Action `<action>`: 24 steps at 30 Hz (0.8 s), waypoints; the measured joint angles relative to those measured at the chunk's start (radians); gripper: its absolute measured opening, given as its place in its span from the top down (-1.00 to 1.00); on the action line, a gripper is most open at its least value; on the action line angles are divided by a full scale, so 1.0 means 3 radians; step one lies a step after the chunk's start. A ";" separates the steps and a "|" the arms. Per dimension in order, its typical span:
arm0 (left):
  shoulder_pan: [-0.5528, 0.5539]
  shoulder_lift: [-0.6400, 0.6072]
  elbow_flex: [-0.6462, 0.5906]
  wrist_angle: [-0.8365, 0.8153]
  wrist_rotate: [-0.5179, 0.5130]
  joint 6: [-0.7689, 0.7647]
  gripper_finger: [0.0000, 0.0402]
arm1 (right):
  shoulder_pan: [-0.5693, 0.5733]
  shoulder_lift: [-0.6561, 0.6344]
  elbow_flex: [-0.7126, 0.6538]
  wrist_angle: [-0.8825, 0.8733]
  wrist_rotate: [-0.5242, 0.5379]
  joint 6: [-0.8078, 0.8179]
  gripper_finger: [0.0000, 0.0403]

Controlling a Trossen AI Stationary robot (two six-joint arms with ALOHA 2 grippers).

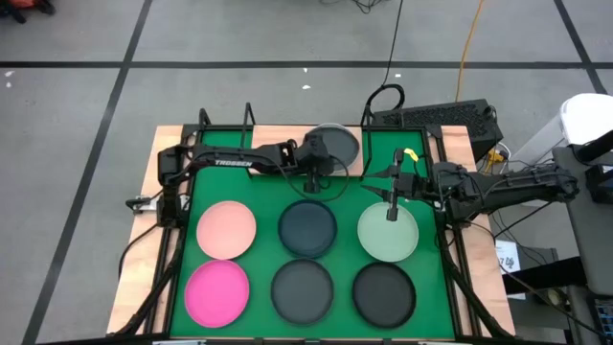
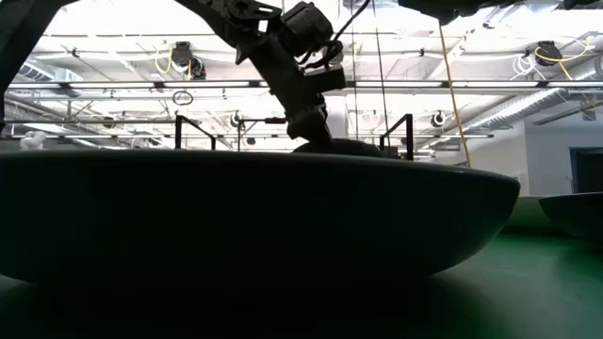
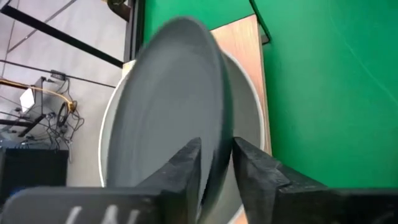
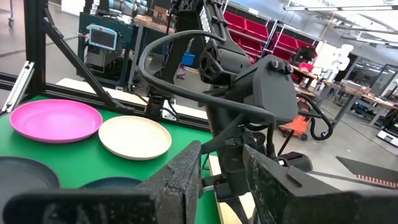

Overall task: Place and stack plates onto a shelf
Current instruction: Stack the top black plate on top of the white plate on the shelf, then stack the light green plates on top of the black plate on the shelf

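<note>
My left gripper (image 1: 313,161) is at the far middle of the table, shut on a dark grey plate (image 3: 174,106). That plate is over a white plate (image 3: 250,124) on the light-wood shelf (image 3: 239,37). My right gripper (image 1: 393,213) hangs over the pale green plate (image 1: 388,235), its fingers pointing nearly level with a narrow gap between them, holding nothing; its fingers also show in the right wrist view (image 4: 222,180). On the green mat lie a pale pink plate (image 1: 226,230), a hot pink plate (image 1: 217,292) and three dark plates (image 1: 307,228). My left gripper pinches the dark grey plate's rim (image 3: 214,168) between its two fingers, one finger on the plate's upper face and one under it. The plate is tilted above the white plate. Whether its far edge touches the white plate cannot be told.
Black wire frame posts (image 1: 249,117) stand along the table's far edge beside the shelf. A large black box lies behind the table at the far right. In the low view a dark plate (image 2: 254,217) fills the foreground and hides most of the table.
</note>
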 joint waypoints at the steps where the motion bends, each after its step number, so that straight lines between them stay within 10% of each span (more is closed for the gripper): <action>1: -0.0006 0.0000 0.0000 0.0000 -0.0001 0.0000 0.41 | 0.0000 0.0000 0.0000 -0.0001 0.0000 0.0000 0.48; 9: -0.0012 -0.0120 0.0000 -0.0014 -0.0010 -0.0077 -0.03 | -0.0001 -0.0001 0.0000 -0.0002 0.0000 0.0006 0.48; 24: -0.0209 -0.1517 -0.0424 -0.0270 -0.0008 -0.0646 0.01 | -0.0001 0.0036 -0.0001 -0.0051 0.0000 0.0008 0.48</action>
